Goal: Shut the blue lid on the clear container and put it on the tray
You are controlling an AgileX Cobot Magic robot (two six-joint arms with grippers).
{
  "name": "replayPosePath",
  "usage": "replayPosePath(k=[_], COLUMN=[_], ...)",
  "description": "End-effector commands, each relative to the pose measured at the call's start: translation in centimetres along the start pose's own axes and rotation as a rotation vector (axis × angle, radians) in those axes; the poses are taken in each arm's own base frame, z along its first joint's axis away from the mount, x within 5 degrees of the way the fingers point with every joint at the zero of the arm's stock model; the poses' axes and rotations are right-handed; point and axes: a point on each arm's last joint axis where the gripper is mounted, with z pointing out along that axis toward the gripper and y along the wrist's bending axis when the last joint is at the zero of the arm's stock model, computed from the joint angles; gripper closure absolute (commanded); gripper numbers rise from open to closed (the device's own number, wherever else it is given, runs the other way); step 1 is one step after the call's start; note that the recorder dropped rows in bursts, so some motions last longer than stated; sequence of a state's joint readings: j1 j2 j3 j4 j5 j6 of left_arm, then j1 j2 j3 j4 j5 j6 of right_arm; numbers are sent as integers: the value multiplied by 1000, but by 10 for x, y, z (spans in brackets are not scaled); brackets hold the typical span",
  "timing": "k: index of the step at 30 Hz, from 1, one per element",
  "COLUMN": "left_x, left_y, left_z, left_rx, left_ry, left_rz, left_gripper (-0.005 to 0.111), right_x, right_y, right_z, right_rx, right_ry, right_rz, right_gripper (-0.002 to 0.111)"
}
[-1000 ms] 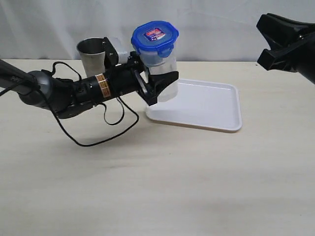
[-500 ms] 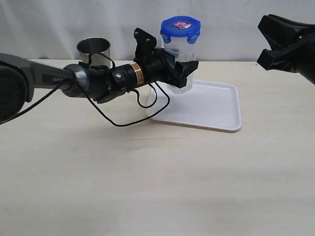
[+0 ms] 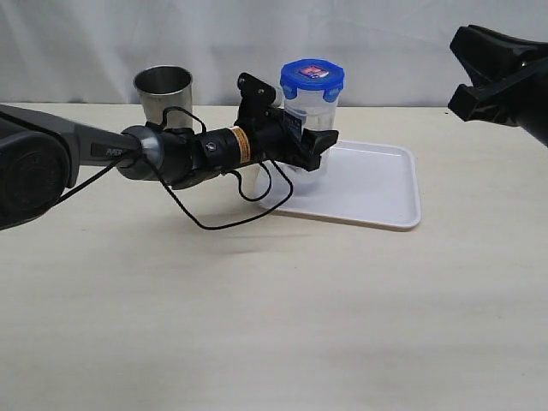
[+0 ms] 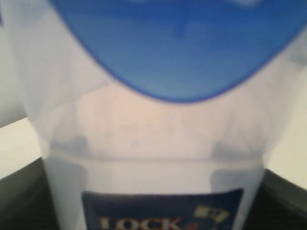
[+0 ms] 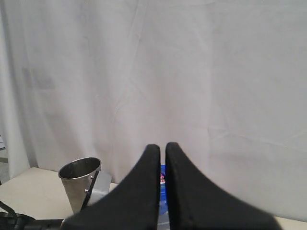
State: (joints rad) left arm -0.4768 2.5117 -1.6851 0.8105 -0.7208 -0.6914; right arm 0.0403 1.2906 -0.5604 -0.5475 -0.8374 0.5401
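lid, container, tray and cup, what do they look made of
Lid: opaque blue plastic, glossy, with moulded flaps.
Container: translucent plastic, with slightly cloudy see-through walls.
Tray: probably white plastic, smooth with a soft sheen.
Cup: metal, likely brushed steel; grey with streaky reflections.

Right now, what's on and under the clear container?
The blue lid sits on the clear container, sticker up. The left gripper covers its lower half, so contact with the tray is hidden.

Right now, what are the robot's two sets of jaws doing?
Left gripper: jaws shut on the clear container.
Right gripper: jaws shut, holding nothing.
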Motion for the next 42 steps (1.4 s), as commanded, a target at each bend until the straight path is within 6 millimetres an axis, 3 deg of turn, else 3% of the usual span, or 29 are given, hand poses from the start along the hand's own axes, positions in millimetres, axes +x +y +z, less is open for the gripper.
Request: replayPosePath(k=[1,12,24,30,34,42], left_x=[-1,10,8,-11,-20,-23], left_y=[-8,-12,-21,-6,-6,-8], left_z=[-3,-7,-9,-24,-28,-20], left_rx=[77,108,206,259,257,-30], left_ry=[-25,12,-23,-102,-6,384], left_rz=[17,44,97,137,280,574], left_gripper=[107,107,107,107,107,107], right_x=[2,2,2,4,6,6], right_y=[-1,-1,-1,-2,-3,-3], right_z=[-1,-1,-1,0,2,2], right_rx=[9,9,10,11,10,14], right_ry=[4,4,6,12,17,17], right_rz=[0,0,0,3,1,-9], right_gripper=[104,104,104,104,104,104])
